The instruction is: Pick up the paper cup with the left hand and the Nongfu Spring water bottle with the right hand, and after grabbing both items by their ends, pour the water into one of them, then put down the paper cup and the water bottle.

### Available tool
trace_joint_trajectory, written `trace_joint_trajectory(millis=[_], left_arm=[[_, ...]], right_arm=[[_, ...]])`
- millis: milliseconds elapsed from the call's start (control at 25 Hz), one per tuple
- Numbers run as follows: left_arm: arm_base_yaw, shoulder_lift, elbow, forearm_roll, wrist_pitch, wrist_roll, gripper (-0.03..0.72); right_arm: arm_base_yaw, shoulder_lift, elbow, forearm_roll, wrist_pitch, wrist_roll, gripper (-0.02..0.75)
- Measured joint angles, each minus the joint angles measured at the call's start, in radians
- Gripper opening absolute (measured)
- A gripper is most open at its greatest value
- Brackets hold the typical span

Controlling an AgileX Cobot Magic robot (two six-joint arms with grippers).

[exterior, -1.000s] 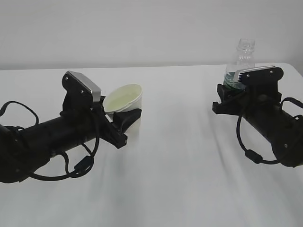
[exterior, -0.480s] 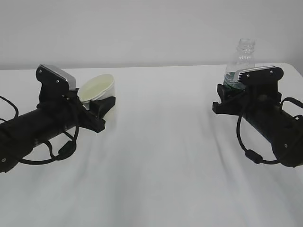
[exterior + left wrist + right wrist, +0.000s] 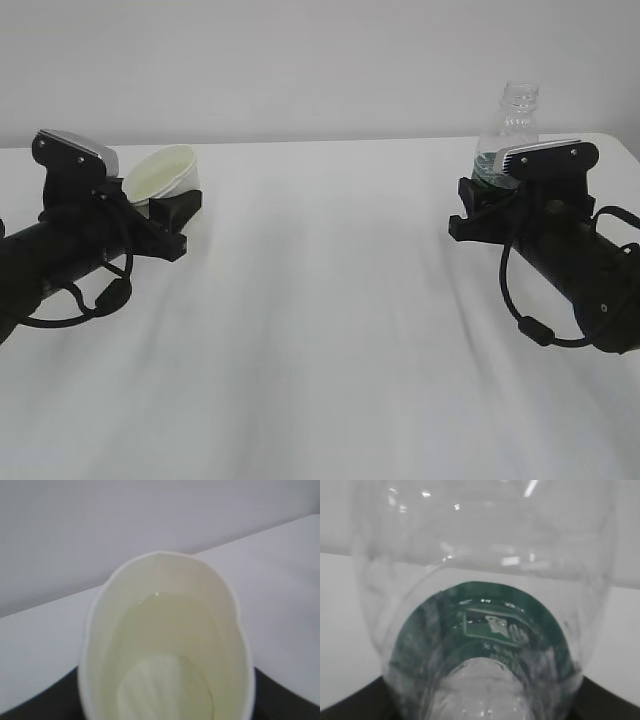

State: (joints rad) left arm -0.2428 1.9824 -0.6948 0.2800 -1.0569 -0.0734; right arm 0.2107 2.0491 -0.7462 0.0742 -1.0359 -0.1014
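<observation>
Left pincer (image 3: 175, 212) grips the paper cup (image 3: 163, 172) low on its body, far left of the bench (image 3: 330, 330), cup tilted with its mouth leaning toward the middle; its base is held clear of the cloth. Left wrist view looks straight into the cup: cream inside, the water (image 3: 167, 645) standing part-way up, surface slanted toward the far wall. Right pincer (image 3: 485, 205) is clamped round the lower half of the Nongfu Spring water bottle (image 3: 512, 128), far right, bottle upright, uncapped neck clear above the grey plate; base out of sight, so lifted or resting cannot be told. The two items sit well apart. Risks, as I judge them: the cup is thin paper and already looks squeezed to an oval at the rim, so a harder squeeze or a quick tip could slop water over the lip onto the bench; setting it down on a tilt could leave it rocking or toppling once the grip lets go. The bottle looks nearly empty and light, so a sideways drag on release could knock it over. Writing: dark green label band (image 3: 485, 630) seen through the clear plastic, pale lettering in a boxed patch, too blurred and distorted to read; no brand name legible anywhere.
</observation>
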Motion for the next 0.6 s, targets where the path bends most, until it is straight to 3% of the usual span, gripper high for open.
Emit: trace_joint_trajectory(millis=[280,600], left_arm=[[0.06,0.0,0.0,-0.03,0.0,0.009,0.408],[0.075,0.0,0.0,-0.11,0.0,0.073,0.407]], right_arm=[[0.0,0.0,0.0,0.0,0.0,0.0,0.405],[0.0,0.0,0.0,0.0,0.0,0.0,0.405]])
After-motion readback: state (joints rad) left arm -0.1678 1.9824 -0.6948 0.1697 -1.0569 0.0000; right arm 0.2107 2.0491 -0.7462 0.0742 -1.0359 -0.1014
